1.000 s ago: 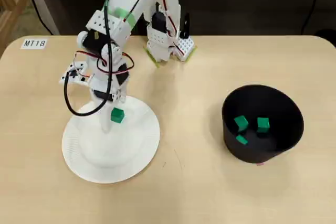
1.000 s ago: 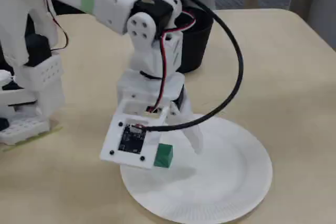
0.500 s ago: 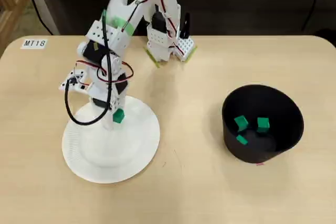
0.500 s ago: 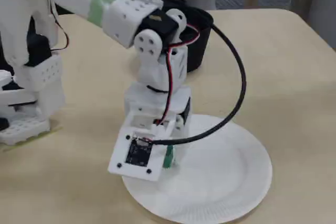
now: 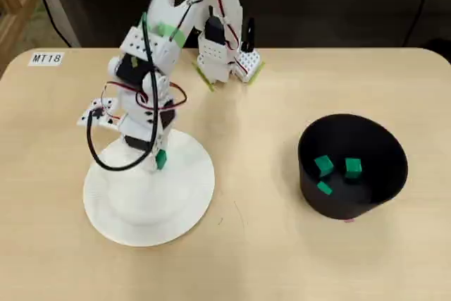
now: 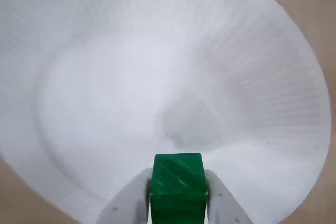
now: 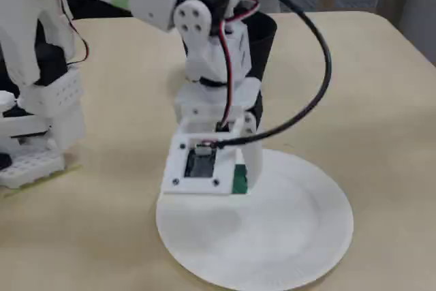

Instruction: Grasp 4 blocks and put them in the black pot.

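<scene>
My gripper (image 5: 158,162) hangs over the upper part of the white plate (image 5: 141,209), shut on one green block (image 5: 161,159). In the wrist view the block (image 6: 178,187) sits squeezed between the two white fingers (image 6: 131,198), above the plate (image 6: 105,77), with its shadow on the plate below. The fixed view shows this block (image 7: 239,178) held just clear of the plate (image 7: 286,236). The black pot (image 5: 384,188) stands at the right of the table and holds three green blocks (image 5: 323,165), (image 5: 353,167), (image 5: 323,187). In the fixed view the pot (image 7: 264,39) is mostly hidden behind the arm.
The arm's base (image 5: 222,54) stands at the table's far edge, left of centre. A small label reading MT18 (image 5: 46,58) lies at the far left corner. Bare tabletop (image 5: 261,174) lies between the plate and the pot.
The fingers have shut on the green block that lay on the plate, and the wrist has risen a little, lifting the block off the plate.
</scene>
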Tool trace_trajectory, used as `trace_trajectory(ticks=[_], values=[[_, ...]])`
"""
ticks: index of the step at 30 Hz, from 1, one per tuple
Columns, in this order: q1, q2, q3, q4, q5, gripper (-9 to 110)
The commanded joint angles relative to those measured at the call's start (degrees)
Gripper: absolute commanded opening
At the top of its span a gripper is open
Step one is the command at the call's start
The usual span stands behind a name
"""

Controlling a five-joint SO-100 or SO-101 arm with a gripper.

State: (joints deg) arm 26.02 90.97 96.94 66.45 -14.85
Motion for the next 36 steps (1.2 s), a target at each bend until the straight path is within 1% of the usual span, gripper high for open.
trace_trajectory(ticks=[1, 4, 6, 12, 18, 27, 36], values=[[-3.08, 7.73, -2.02, -1.76, -3.52, -2], [-8.7, 13.45, -1.67, -2.02, -7.65, -2], [-13.27, 17.84, 0.18, -1.49, -7.91, -2], [-30.76, 28.83, 8.7, -4.04, 0.79, -2], [-45.09, 29.88, 9.4, -6.68, 7.47, -2], [-56.34, 28.92, 11.43, -14.33, 12.13, -2], [-62.58, 19.78, 11.51, -22.59, 12.74, -2]])
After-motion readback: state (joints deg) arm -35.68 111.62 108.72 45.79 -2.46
